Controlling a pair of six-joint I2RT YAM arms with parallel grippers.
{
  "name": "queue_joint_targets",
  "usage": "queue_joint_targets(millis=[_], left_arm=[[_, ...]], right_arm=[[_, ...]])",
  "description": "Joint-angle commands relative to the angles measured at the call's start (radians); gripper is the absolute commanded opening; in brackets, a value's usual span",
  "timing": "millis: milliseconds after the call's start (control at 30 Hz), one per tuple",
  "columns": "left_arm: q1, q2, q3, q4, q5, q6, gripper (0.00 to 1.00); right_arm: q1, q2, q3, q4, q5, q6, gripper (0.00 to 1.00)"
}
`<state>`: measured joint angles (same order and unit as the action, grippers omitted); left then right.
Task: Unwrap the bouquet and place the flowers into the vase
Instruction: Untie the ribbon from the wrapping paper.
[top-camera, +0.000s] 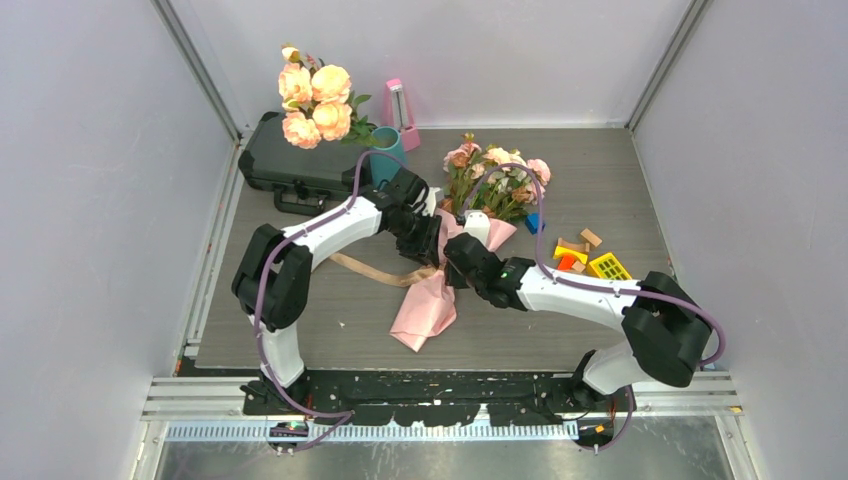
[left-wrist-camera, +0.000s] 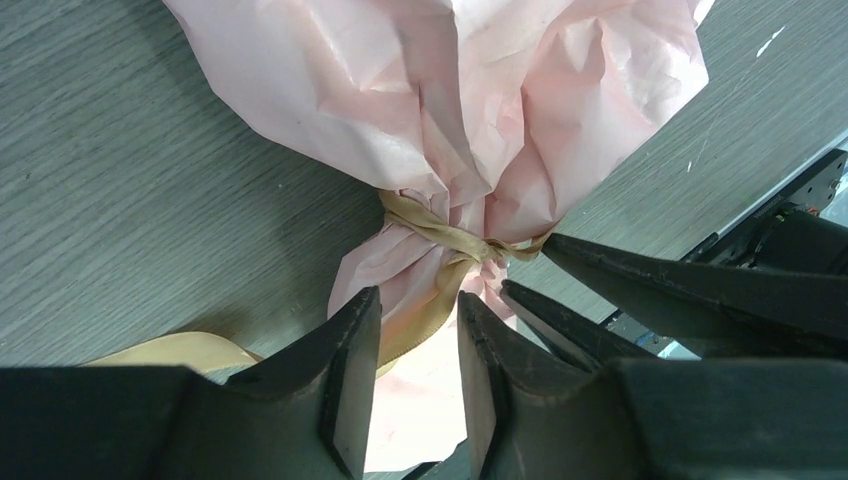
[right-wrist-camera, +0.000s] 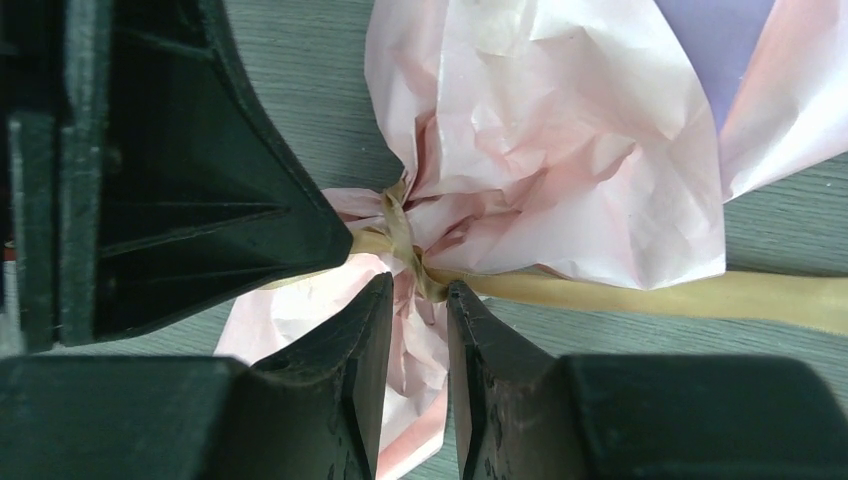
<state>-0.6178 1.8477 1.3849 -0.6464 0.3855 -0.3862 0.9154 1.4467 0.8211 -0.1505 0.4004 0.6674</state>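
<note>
at eleven o'clock the vase (top-camera: 386, 160) held big peach roses (top-camera: 316, 100); left gripper (left-wrist-camera: 418, 330) and right gripper (right-wrist-camera: 418, 320) straddled the ribbon (left-wrist-camera: 440, 238) on the bouquet (top-camera: 425, 310), jaws narrowly apart, grip unclear.

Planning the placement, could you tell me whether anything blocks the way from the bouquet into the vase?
Yes: peach-orange roses seemingly stand in the vase, and the left arm lies between it and the bouquet.

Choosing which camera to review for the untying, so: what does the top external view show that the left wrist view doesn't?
Only top external: the vase, the flowers, peach roses, a black case, toy blocks. Only left wrist: the knot cinching the pink paper, the left gripper straddling it just below. Both: that paper, the tan ribbon, the grey table.
</note>
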Motion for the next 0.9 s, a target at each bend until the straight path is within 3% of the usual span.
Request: queue_joint_targets(millis=[0, 500, 867], left_arm=[[0.002, 0.007, 0.031, 0.008, 0.014, 0.003, 0.34], [0.002, 0.028, 0.037, 0.006, 0.010, 0.012, 0.21], [0.002, 0.010, 0.041, 0.006, 0.004, 0.028, 0.28]], right_arm=[[0.019, -0.010, 0.048, 0.029, 0.040, 0.017, 0.32], [0.029, -0.045, 0.046, -0.025, 0.077, 0.036, 0.31], [0.055, -0.069, 0.047, -0.052, 0.068, 0.046, 0.32]])
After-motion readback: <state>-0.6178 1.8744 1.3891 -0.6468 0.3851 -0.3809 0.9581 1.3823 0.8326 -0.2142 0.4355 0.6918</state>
